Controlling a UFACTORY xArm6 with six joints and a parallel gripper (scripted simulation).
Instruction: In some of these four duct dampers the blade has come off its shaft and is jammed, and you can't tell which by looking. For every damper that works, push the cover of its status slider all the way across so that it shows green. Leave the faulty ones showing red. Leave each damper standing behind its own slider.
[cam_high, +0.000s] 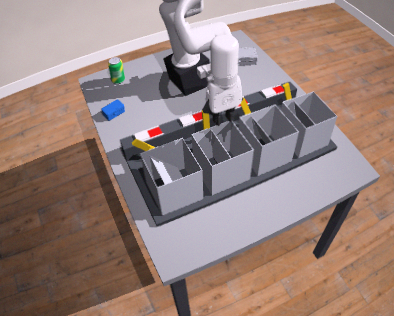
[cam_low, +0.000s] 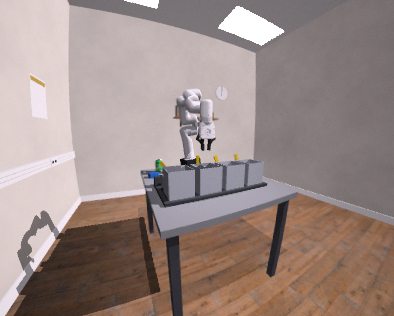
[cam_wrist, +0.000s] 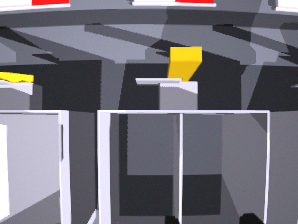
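Four grey open-topped dampers stand in a row on a dark base (cam_high: 280, 172): the first (cam_high: 172, 175), second (cam_high: 222, 155) (cam_wrist: 140, 165), third (cam_high: 270, 132) and fourth (cam_high: 310, 117). Behind each stands a yellow lever; the second damper's lever (cam_high: 206, 121) (cam_wrist: 185, 62) is tilted up. The status sliders behind the first (cam_high: 149, 133), second (cam_high: 192, 119) and fourth (cam_high: 272, 91) show white and red; the third is hidden by the arm. My gripper (cam_high: 222, 117) (cam_low: 206, 146) (cam_wrist: 210, 220) hangs above the back of the second damper, beside its lever, partly open and empty.
A green can (cam_high: 117, 70) and a blue block (cam_high: 113, 109) lie at the table's back left. A grey block (cam_high: 247, 55) lies to the right of the arm's base (cam_high: 185, 75). The table's front edge (cam_high: 280, 235) is well clear of the dampers.
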